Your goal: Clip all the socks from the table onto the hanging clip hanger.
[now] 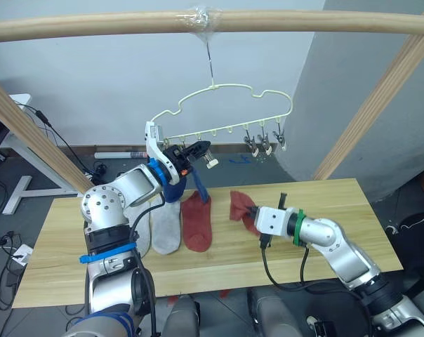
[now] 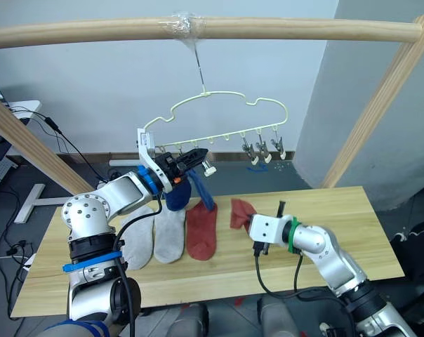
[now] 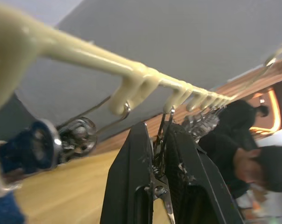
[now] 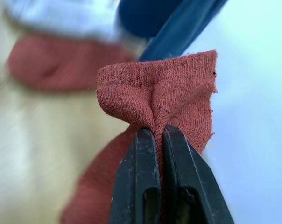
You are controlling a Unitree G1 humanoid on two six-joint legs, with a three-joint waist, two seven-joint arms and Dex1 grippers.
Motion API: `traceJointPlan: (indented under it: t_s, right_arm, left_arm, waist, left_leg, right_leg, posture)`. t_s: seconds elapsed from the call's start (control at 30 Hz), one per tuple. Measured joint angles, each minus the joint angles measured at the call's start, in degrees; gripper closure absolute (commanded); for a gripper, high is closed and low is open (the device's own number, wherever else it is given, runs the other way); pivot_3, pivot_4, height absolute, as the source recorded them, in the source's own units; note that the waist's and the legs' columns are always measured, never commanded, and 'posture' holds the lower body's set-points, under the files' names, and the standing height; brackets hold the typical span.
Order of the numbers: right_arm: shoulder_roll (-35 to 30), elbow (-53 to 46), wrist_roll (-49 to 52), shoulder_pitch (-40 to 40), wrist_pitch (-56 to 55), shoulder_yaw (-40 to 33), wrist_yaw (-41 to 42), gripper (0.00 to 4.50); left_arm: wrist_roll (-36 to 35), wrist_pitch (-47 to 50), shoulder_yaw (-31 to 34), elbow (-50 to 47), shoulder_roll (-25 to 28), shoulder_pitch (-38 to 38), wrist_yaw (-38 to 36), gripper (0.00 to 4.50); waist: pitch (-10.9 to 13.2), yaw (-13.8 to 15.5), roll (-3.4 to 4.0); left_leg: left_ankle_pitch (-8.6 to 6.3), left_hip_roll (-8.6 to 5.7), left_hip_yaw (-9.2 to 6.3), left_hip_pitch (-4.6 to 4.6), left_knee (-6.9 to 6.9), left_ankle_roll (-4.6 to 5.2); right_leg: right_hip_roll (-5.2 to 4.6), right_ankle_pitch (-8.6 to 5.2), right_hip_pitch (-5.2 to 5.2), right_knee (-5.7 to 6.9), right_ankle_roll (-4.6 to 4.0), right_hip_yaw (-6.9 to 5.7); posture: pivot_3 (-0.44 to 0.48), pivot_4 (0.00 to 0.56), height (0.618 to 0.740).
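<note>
The plank table (image 1: 324, 210) stands under a round wooden bar (image 1: 303, 21), from which the wire hanger (image 1: 229, 105) hangs. Its right half lies under the right arm. The left gripper (image 3: 158, 154) pinches a metal clip (image 3: 160, 140) beside a hanging blue sock (image 2: 201, 188). The right gripper (image 4: 158, 140) pinches a knit red sock (image 4: 164, 93) near the grey socks (image 1: 166, 225).

I saw a thick wooden bar (image 1: 282, 22) crossing high above the left claw, slanted wooden posts (image 1: 370, 112) flanking it, and cables (image 1: 12, 249) on the floor.
</note>
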Motion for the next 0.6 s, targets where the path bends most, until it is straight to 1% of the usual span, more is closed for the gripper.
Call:
traceJointPlan:
  t_s: [0.13, 0.33, 0.6]
  right_arm:
    - [0.3, -1.5, -1.0, -1.7, 0.7, 0.0, 0.5, 4.46]
    - [2.6, -2.0, -1.7, -4.4, 2.1, 0.1, 0.6, 4.46]
    - [2.7, -2.1, -2.2, -5.9, 3.0, 0.1, 1.6, 4.46]
  left_arm:
    - [-0.6, 1.1, -0.5, 0.0, 0.5, -0.1, -0.1, 4.39]
    - [-0.7, 1.1, -1.9, -0.2, 0.7, 0.0, -0.5, 4.39]
    - [-0.4, 0.5, -2.8, -0.3, 1.7, 0.3, -1.6, 4.39]
  waist:
    - [0.0, 0.1, 0.00]
    - [0.0, 0.1, 0.00]
    - [0.0, 0.1, 0.00]
  left_leg:
    - [0.00, -0.02, 0.01, -0.06, 0.00, -0.01]
    - [0.00, -0.02, -0.01, -0.05, 0.00, -0.01]
    - [0.00, -0.02, -0.01, -0.06, -0.01, -0.01]
  right_leg:
    - [-0.02, 0.00, -0.01, -0.05, -0.01, 0.01]
    - [-0.02, 0.00, -0.02, -0.03, -0.02, 0.00]
    - [-0.02, 0.00, -0.02, -0.04, -0.02, 0.00]
  posture:
    - [-0.037, 0.210, 0.740]
    - [-0.037, 0.210, 0.740]
    - [-0.037, 0.210, 0.740]
